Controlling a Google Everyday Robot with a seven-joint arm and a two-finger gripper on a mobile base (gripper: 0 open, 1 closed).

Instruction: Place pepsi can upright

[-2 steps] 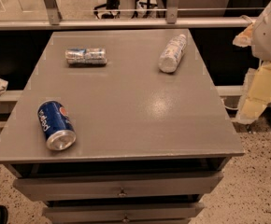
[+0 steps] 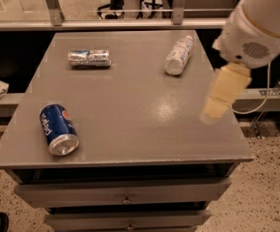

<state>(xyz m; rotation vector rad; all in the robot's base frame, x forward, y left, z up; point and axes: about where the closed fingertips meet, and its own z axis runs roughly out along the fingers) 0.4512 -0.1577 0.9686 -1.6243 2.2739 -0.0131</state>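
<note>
**1. Layout**
The pepsi can [image 2: 59,129] lies on its side at the near left corner of the table [image 2: 130,95], just inside the near edge. Its long axis runs roughly near to far with a slight slant, and the silver end points near. We judge that it rests steadily on its curved wall, but a sideways nudge could roll it left or right.

A silver can [image 2: 89,58] lies at the far left and a bottle [image 2: 178,55] at the far right, both on their sides. Both are well apart from the pepsi can, so we judge that neither obstructs a reach to it.

**2. Gripper**
The gripper [image 2: 216,105] hangs over the right side of the table and points down toward the near right area. It is well apart from the pepsi can, and nothing is seen in it. From this view we cannot tell whether it is open or closed. We judge that the grasp has not yet begun. The can must first be reached on the left, then gripped and turned on end.

**3. Pepsi can, appearance**
- The body is dark blue, with white lettering along its length.
- A round red-white-blue logo sits on the upper side toward the far end.
- The near end has a silver rim and face.
- No dent is apparent.
</note>
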